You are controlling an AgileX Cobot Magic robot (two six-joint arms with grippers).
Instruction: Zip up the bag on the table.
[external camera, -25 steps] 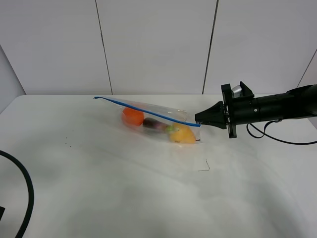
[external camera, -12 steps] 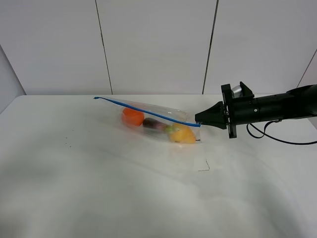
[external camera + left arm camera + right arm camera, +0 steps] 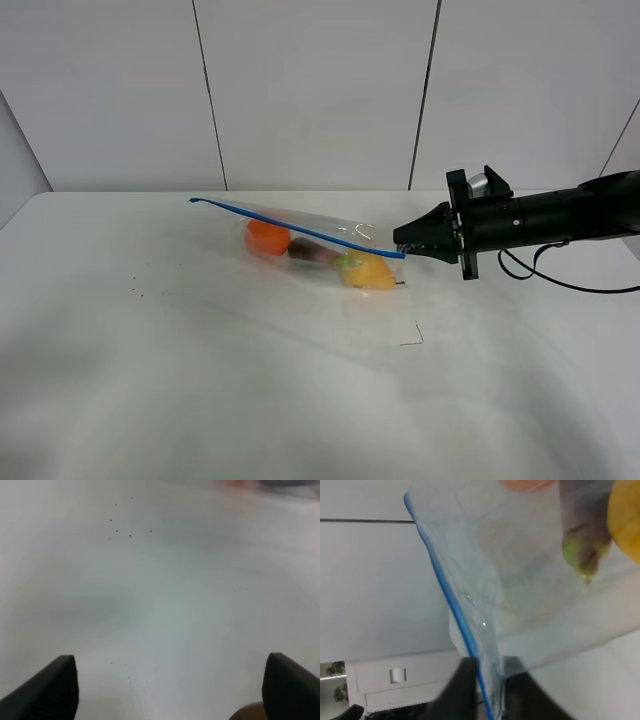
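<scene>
Bag (image 3: 315,245) lies lengthwise, blue zip strip (image 3: 290,226) running toward right hand (image 3: 401,241).

Clear bag, bright contents, white table

The bag (image 3: 320,245) is clear plastic with a blue zip strip (image 3: 290,226) along its upper edge; inside show an orange (image 3: 268,236), a dark purple eggplant (image 3: 313,252) with a green tip, and a yellow pear (image 3: 371,271). The table (image 3: 200,380) is plain white with small dark specks; the right gripper (image 3: 407,240) is black.

Light was bright, even and diffuse; shadows on the tabletop (image 3: 200,380) were soft; both wrist views were blurred.
</scene>
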